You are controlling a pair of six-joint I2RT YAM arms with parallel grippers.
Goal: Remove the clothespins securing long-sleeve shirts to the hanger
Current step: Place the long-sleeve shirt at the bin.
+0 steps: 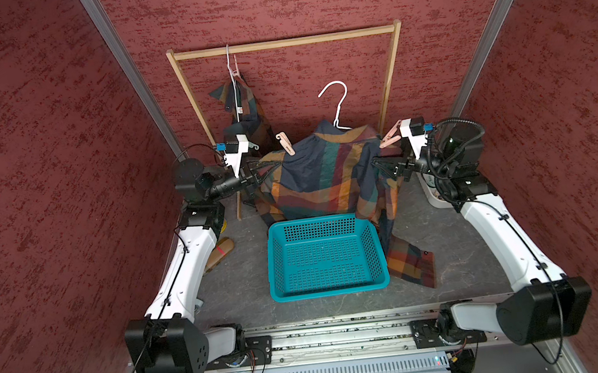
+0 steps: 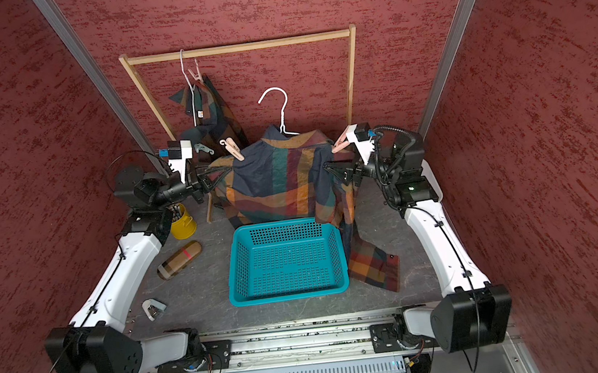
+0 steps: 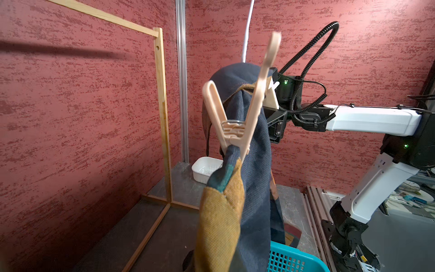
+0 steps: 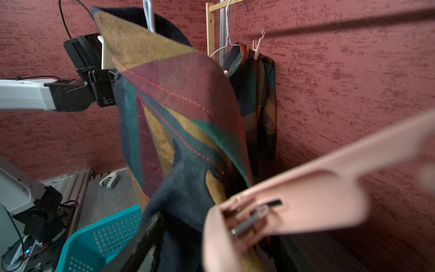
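Your left arm comes in from the side with the forearm raised and the wrist level. It puts the left gripper [image 1: 273, 166] at one shoulder of the near shirt [image 1: 327, 180], with its jaws pressed together on that shoulder edge. Your right arm mirrors it, with the right gripper [image 1: 377, 163] at the opposite shoulder. One dark finger [image 4: 146, 237] shows blurred in the right wrist view, but you cannot tell whether those jaws are spread or pinching.

The near shirt sits on a white hanger [image 1: 339, 109] whose hook is in the air, clear of the wooden rail [image 1: 286, 42]. The left-shoulder clothespin [image 3: 235, 128], pale peach, bites the fabric by your left gripper and stands upright. The right-shoulder clothespin [image 4: 306, 200] is just beside your right wrist camera. A third clothespin [image 2: 195, 72] is at the top of the far shirt [image 1: 249, 105], which hangs from the rail.

A teal basket [image 1: 329, 291] stands on the table directly in front of the near shirt, and one sleeve [image 1: 411, 262] trails onto the table beside it. A yellow cup [image 2: 183, 226] and a brown case [image 2: 180, 260] lie close to your left arm.
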